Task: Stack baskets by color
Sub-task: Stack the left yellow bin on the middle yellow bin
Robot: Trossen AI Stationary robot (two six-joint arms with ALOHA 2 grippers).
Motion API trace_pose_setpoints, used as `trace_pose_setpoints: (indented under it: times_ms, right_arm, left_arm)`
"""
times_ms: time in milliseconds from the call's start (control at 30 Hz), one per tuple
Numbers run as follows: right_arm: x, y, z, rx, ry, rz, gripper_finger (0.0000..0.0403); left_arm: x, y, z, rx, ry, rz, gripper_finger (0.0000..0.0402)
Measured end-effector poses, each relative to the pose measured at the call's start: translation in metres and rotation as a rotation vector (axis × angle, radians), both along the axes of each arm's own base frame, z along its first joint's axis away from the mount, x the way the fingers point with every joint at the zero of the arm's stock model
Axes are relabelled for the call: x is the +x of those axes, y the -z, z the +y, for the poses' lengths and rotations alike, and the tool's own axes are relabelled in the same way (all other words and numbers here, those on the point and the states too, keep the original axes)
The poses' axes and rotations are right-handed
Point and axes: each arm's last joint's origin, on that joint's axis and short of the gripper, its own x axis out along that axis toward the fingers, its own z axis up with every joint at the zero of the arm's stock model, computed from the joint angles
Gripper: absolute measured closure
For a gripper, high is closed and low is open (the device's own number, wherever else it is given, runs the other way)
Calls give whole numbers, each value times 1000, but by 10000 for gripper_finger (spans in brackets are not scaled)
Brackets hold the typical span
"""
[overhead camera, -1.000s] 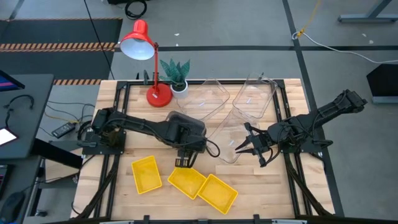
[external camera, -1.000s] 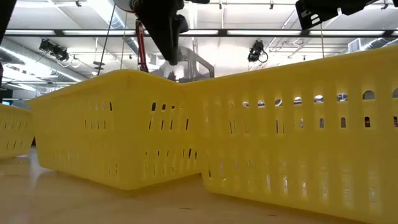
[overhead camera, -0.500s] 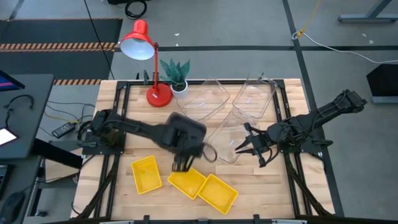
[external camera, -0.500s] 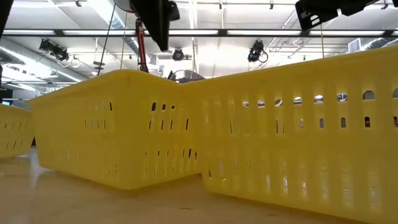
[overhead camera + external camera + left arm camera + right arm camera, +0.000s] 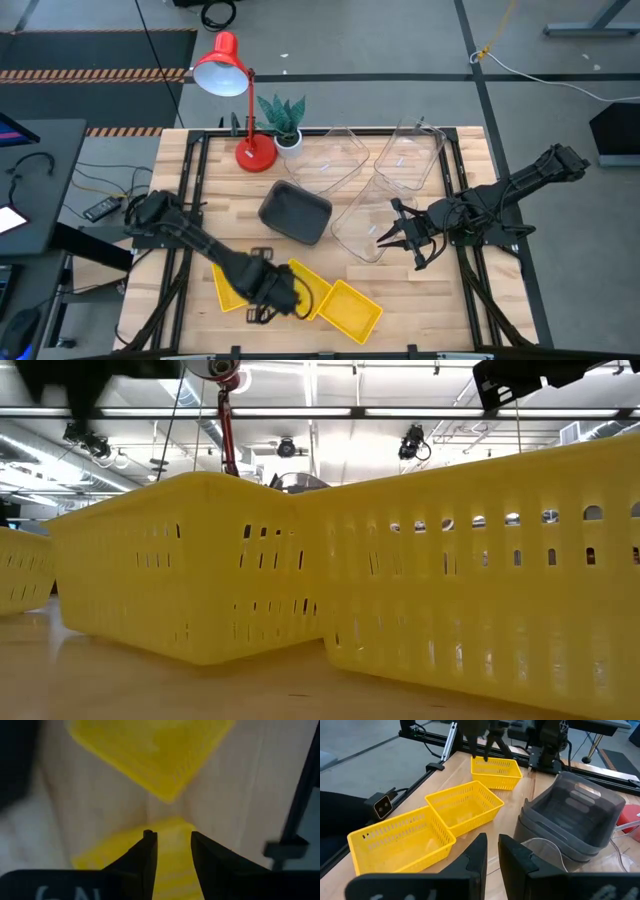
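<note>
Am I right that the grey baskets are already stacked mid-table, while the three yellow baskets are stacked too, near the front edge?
Not quite. The grey baskets are stacked, but the three yellow baskets are not: the high view shows them lying side by side along the front edge, with the left gripper over them.

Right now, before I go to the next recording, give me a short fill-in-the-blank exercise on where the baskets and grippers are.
1. The left gripper hovers over baskets of the colour ____.
2. The number of yellow baskets lying singly on the table is ____.
3. The dark grey baskets sit nested beside the red ____.
4. The right gripper waits by a ____ basket.

Missing words: yellow; three; lamp; clear
</note>
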Motion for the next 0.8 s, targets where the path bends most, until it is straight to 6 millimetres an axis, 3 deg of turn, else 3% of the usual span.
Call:
trace_pose_setpoints:
  times_ms: [200, 400, 600, 800]
  right_arm:
    - [0, -1, 0, -2, -2, -12, 351]
    - [1, -2, 0, -21, -10, -24, 351]
    - [1, -4, 0, -31, -17, -53, 351]
    - [1, -4, 0, -31, -18, -54, 351]
  left_arm:
    - [-17, 18, -19, -38, -226, 73, 275]
    - [-30, 31, -33, -30, -378, 84, 225]
    - [-34, 46, -29, -7, -552, 100, 167]
    - [-41, 72, -27, -46, -615, 173, 164]
